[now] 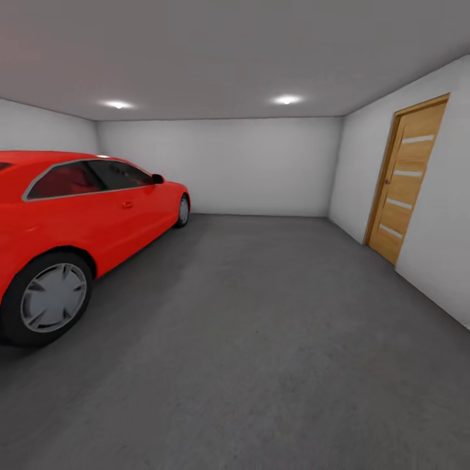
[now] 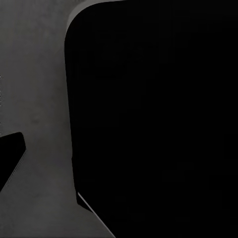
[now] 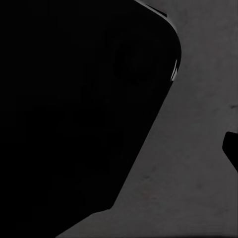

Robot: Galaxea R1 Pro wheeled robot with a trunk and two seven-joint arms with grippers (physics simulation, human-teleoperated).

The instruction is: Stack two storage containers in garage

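Note:
I am in the garage, with plain grey-white walls (image 1: 261, 166) and a dark grey floor (image 1: 261, 339) ahead in the head view. The two storage containers are out of view. The living room is out of view. Both wrist views look down at the grey floor (image 2: 34, 74) (image 3: 198, 188) past a large black rounded body (image 2: 158, 124) (image 3: 74, 109). A small black tip (image 2: 10, 158) juts in at the edge of the left wrist view, and another black tip (image 3: 232, 148) at the edge of the right wrist view; whether the grippers are open or shut I cannot tell.
A red car (image 1: 78, 222) stands along the left wall, its near wheel (image 1: 49, 297) close to me. A light wooden door (image 1: 408, 176) with pale horizontal strips is set in the right wall. Open floor stretches from the middle to the back wall.

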